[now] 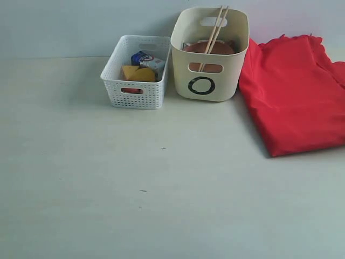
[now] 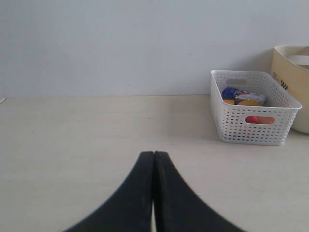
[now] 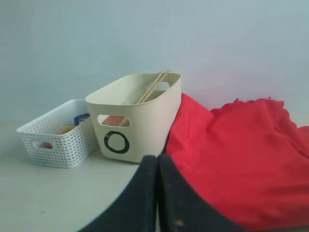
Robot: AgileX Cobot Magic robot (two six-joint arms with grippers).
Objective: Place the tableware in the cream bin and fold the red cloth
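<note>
From the outside camera, you can see the cream bin (image 1: 213, 81) standing at the back of the bench (image 1: 161, 189). The chopsticks (image 1: 215, 29) stick up out of it and lean on its back rim. The brown plate (image 1: 210, 48) sits inside it. The red cloth (image 1: 294, 91) lies on the bench to the right of the bin, touching its side, and it looks folded over. A white basket (image 1: 135, 91) stands just left of the bin with yellow food and a small carton in it. In the left wrist camera, your left fingers (image 2: 145, 174) are pressed together with nothing between them, and the white basket is well apart from them. In the right wrist camera, your right fingers (image 3: 148, 179) are pressed together too, holding nothing. They point at the spot where the red cloth leans on the cream bin.
</note>
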